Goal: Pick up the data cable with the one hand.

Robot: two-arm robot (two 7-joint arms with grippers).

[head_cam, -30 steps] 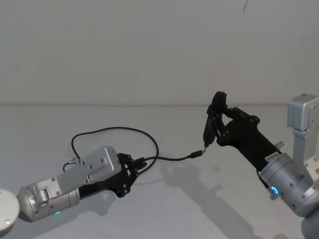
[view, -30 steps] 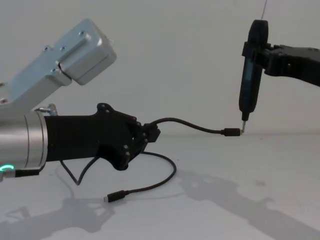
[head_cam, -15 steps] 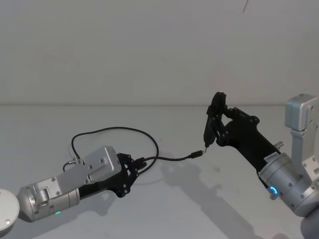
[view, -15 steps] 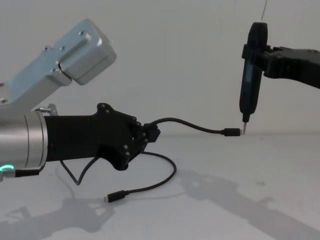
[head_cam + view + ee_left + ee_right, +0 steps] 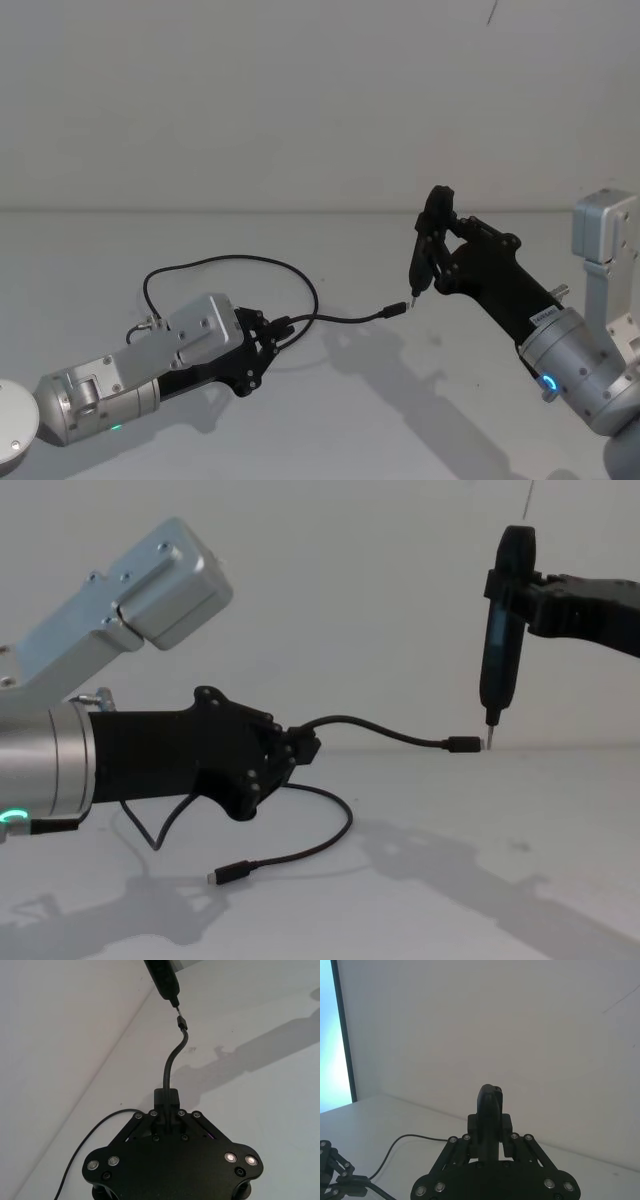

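Note:
My left gripper is shut on the data cable, a thin black cord, and holds it just above the white table. From the fingers a short stretch of cable rises to a small plug hanging in the air. The rest loops back behind the gripper, and its other plug lies on the table. My right gripper is shut on a slim black stick-like tool, held upright. The tool's metal tip is right at the raised plug.
The round white shape at the near left is part of my left arm. A plain white wall stands behind. Part of the cable and the left gripper's fingers appear in the right wrist view.

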